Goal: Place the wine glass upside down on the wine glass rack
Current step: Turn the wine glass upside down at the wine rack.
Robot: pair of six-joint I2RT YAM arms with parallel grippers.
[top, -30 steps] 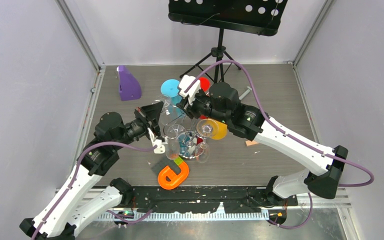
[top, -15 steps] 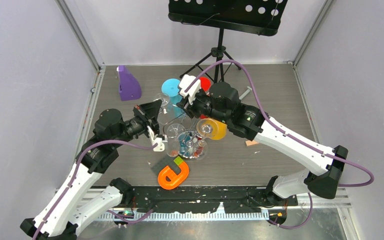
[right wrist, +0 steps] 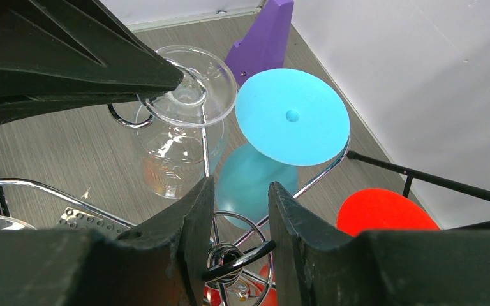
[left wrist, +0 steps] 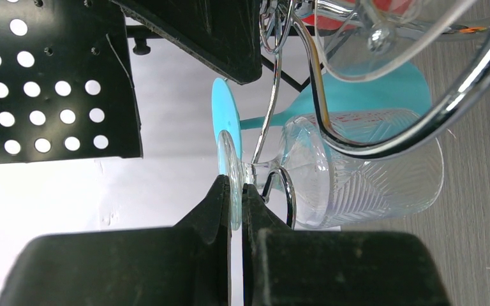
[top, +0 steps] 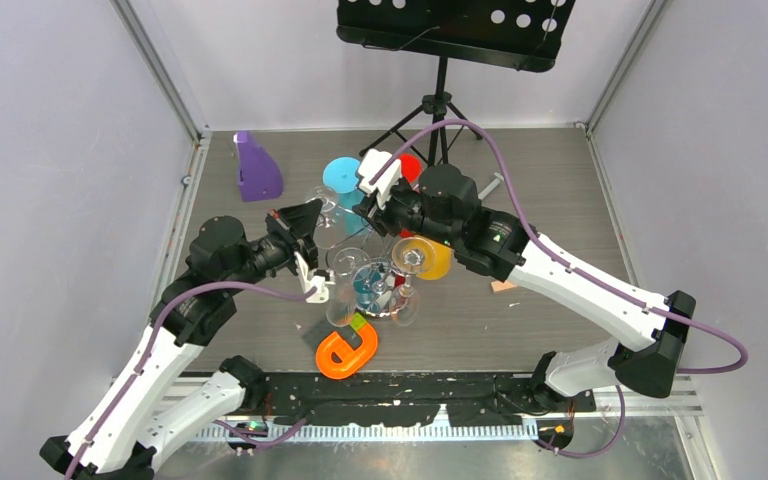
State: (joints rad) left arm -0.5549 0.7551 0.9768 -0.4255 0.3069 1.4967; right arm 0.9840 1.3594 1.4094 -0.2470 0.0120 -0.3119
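Observation:
The clear patterned wine glass (left wrist: pixel 363 175) hangs upside down, foot (right wrist: pixel 194 86) uppermost, with its stem inside a curled arm (left wrist: pixel 285 191) of the chrome wine glass rack (top: pixel 400 305). My left gripper (left wrist: pixel 236 191) is shut on the rim of the glass's foot; in the top view it (top: pixel 310 215) sits at the rack's left side. My right gripper (right wrist: pixel 242 191) straddles the ring at the top of the rack's post (right wrist: pixel 245 255), which touches both fingers. In the top view it (top: pixel 372 200) is above the rack's centre.
A blue glass (top: pixel 343 175), a red glass (top: pixel 410 168) and a yellow glass (top: pixel 435 258) hang on the rack. The black tripod music stand (top: pixel 440 100) stands behind it. A purple block (top: pixel 257 168) lies at the far left and an orange piece (top: pixel 345 350) at the near side.
My left gripper has shifted the clear glass slightly away from me along the rack's arm. The right arm has stayed put.

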